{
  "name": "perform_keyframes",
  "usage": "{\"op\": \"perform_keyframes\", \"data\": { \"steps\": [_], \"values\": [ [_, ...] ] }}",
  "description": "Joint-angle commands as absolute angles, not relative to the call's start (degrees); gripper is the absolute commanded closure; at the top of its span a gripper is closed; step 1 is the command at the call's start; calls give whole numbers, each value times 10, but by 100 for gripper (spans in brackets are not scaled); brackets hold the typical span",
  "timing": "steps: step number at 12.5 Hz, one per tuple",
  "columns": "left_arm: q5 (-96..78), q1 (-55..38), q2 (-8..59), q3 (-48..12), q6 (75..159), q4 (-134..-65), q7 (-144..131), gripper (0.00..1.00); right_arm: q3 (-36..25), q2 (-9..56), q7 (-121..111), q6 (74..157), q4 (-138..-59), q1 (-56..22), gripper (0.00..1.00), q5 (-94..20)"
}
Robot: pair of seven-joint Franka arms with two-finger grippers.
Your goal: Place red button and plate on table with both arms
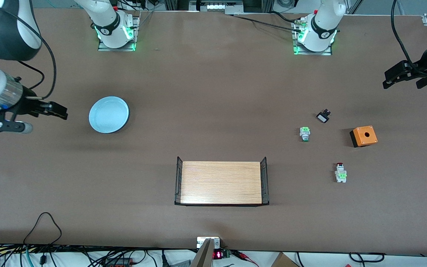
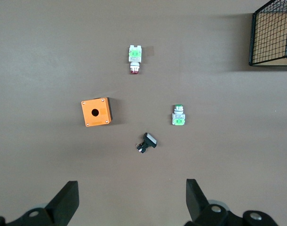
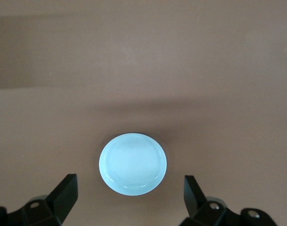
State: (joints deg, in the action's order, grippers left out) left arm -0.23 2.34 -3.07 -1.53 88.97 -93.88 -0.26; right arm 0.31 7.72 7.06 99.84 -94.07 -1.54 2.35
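Observation:
The pale blue plate lies flat on the brown table toward the right arm's end; the right wrist view shows the plate too. My right gripper hangs open and empty over bare table beside it, and appears in its own view. The red button lies on its side toward the left arm's end, also visible in the left wrist view. My left gripper is open and empty over the table's end, apart from the small parts; its own view shows the gripper wide.
A green-capped button, a small black part and an orange box with a hole lie farther from the front camera than the red button. A wooden tray with black wire ends stands mid-table, nearer the camera.

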Motion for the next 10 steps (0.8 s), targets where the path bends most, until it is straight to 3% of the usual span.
{"op": "perform_keyframes", "data": {
  "steps": [1, 10],
  "values": [
    [0, 21, -25, -16, 879, -923, -9, 0, -4, 85, 70, 959, -892, 10, 0, 33],
    [3, 20, -25, -17, 881, -922, -6, 0, -4, 75, 36, 867, -867, 22, 0, 49]
  ]
}}
